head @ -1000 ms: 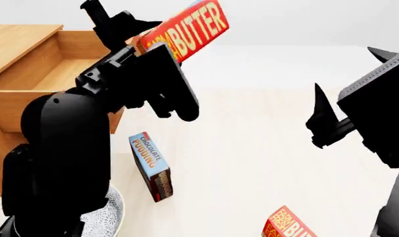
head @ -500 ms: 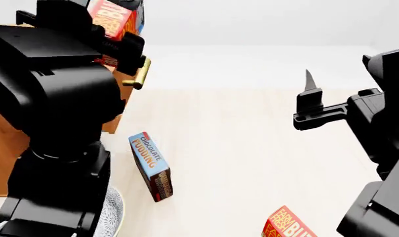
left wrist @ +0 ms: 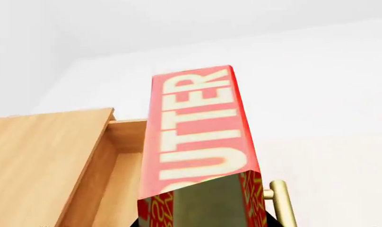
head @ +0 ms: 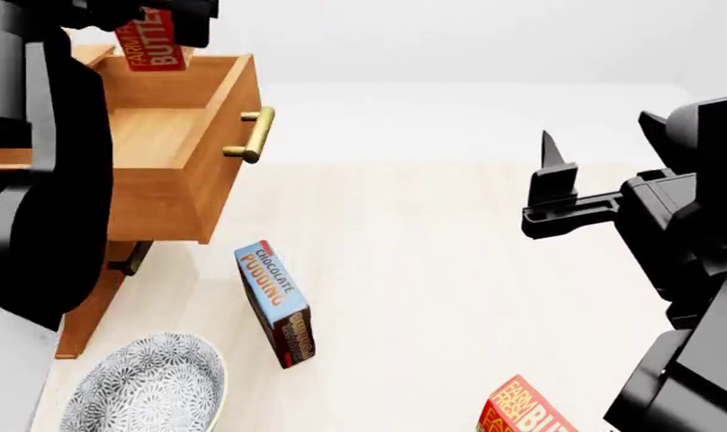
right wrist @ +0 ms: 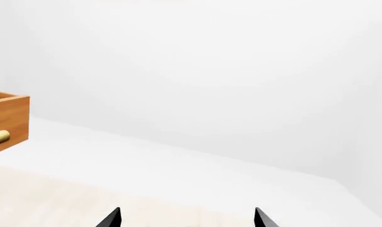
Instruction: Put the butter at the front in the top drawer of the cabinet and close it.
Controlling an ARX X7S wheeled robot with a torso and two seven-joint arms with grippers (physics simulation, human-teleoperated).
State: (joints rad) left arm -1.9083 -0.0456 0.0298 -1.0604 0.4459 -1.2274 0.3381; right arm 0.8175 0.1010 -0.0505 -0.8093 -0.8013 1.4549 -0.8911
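We have the butter [head: 151, 40] clenched in our left gripper [head: 159, 13], held up over the open top drawer [head: 177, 135] of the cabinet [head: 82, 297], which stands at the counter's far left edge. In the left wrist view the carton [left wrist: 197, 132] hangs above the drawer's cavity with the brass handle [left wrist: 281, 203] just beside it. We judge this to be the placing step: the next move calls for lowering the carton into the drawer, letting go, then pushing the drawer front shut.

Our right gripper [head: 553, 184] hangs released and empty over the right side of the counter [head: 460, 270], well apart from the drawer.

Near the cabinet's foot a chocolate pudding box [head: 276, 301] leans on the counter, a patterned plate [head: 148, 391] lies at the near left corner, and a second butter carton [head: 522, 412] shows at the near edge. None of these blocks the drawer's travel, we think.
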